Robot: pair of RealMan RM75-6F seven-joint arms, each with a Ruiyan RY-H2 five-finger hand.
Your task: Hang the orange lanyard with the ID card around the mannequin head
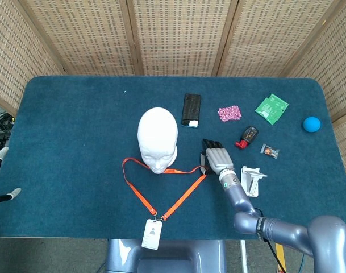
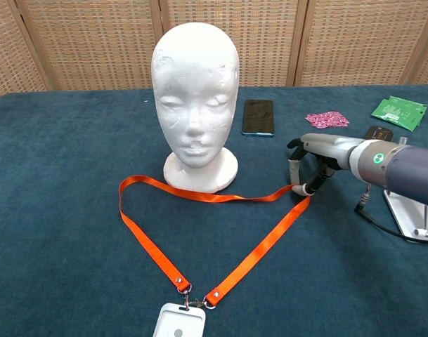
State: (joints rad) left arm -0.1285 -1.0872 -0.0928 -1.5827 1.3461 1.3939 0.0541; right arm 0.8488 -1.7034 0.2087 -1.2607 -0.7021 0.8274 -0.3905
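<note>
Reaching down at the lanyard's [image 2: 221,199] far corner, the right hand [image 2: 308,163] has its fingertips [image 2: 306,188] at the strap's bend; whether they are clamped on the strap or merely touching it I cannot tell. The left hand [image 1: 13,194] shows only as a tip at the table [image 1: 76,114] edge, well apart, its fingers spread open.

To do this step well, I judge the fingers should pinch the flat strap at the bend and lift it enough that the loop opens before carrying it over the head [image 2: 195,98].

The lanyard is a thin, flat, limp orange ribbon lying in a triangle, running from just beside the hand past the head's base and down to the card [image 2: 177,322], a stiff clear-and-white sleeve on metal clips. The head is white, smooth, rounded foam, likely light, standing near the hand. The table's blue cloth looks napped and grippy.
</note>
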